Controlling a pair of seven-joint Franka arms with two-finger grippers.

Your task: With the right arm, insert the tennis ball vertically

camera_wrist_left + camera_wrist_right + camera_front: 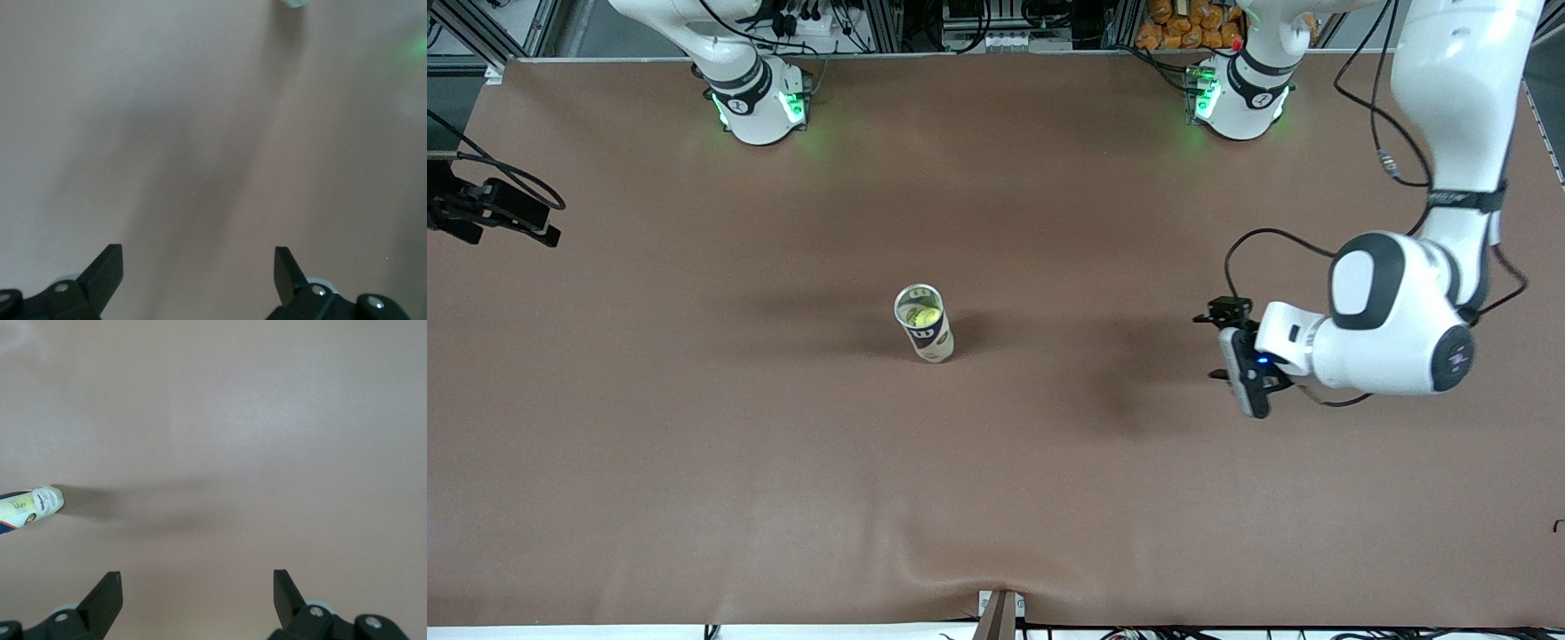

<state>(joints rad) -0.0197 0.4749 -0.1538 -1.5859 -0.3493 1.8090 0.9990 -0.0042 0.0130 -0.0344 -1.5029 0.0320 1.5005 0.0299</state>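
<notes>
A: How far is the task judged to be?

B: A tennis ball (921, 314) is seen inside the upright can (925, 324), so the insertion seems done. Both jaw pairs stand apart and empty.

A: And the room around the can?

B: Bare bench (694, 427) lies all around the can. The left gripper (1221, 348) hangs well apart from it, toward the left arm's end. The right gripper (197, 597) is seen at the far left edge of the front view, over bare bench away from the can.
</notes>
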